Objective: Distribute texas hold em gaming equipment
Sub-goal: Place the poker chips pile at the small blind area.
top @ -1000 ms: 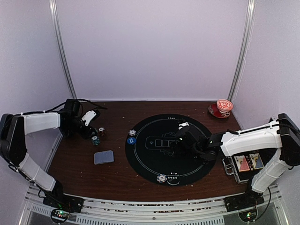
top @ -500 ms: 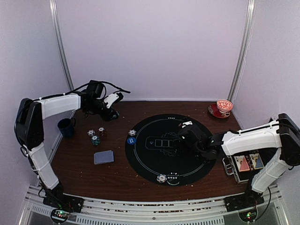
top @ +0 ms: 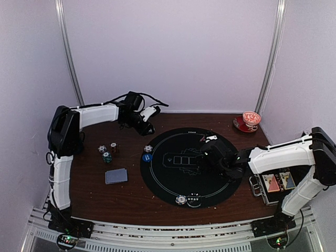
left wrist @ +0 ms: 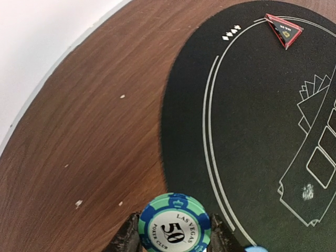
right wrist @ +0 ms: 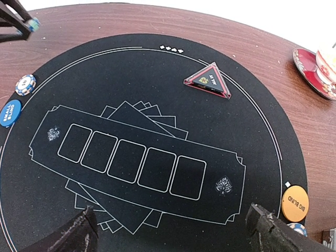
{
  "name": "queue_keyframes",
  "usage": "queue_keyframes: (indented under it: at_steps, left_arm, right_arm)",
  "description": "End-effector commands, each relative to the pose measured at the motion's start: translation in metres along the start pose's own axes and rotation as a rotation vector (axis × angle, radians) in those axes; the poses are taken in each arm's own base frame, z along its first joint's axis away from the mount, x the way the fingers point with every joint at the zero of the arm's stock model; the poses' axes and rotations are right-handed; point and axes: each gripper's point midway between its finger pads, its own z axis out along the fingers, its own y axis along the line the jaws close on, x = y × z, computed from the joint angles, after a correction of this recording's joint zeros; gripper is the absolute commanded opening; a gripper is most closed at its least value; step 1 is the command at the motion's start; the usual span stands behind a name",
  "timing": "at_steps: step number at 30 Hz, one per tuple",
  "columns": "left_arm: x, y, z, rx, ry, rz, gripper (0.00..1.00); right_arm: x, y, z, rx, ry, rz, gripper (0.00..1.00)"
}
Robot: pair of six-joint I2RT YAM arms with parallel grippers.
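Left claw swung right, teal-blue chip gripped

Poker pieces, one in my grip, the rest on the black mat and table.
My left claw pinches a teal chip marked 50, its face to the camera. A red triangle marker lies flat near the mat's far rim. A blue disc and a blue-and-white chip sit at its left rim, an orange disc at its right. A grey-blue card deck lies on the wood to the left.
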Motion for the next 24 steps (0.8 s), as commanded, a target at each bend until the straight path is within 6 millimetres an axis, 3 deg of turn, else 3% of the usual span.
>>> queue_keyframes:
  at_steps: [1, 6, 24]
  left_arm:
    - [-0.013, -0.019, 0.013, 0.021, -0.006, 0.006, 0.3]
    - [-0.007, -0.033, 0.027, 0.029, 0.023, 0.01, 0.3]
    - [0.027, -0.021, 0.051, -0.068, 0.088, -0.056, 0.3]
  right_arm:
    - [-0.006, -0.009, -0.004, 0.027, -0.028, 0.021, 1.0]
    - [-0.007, -0.01, -0.006, 0.025, -0.034, 0.027, 1.0]
    - [-0.005, -0.007, -0.003, 0.018, -0.027, 0.02, 1.0]
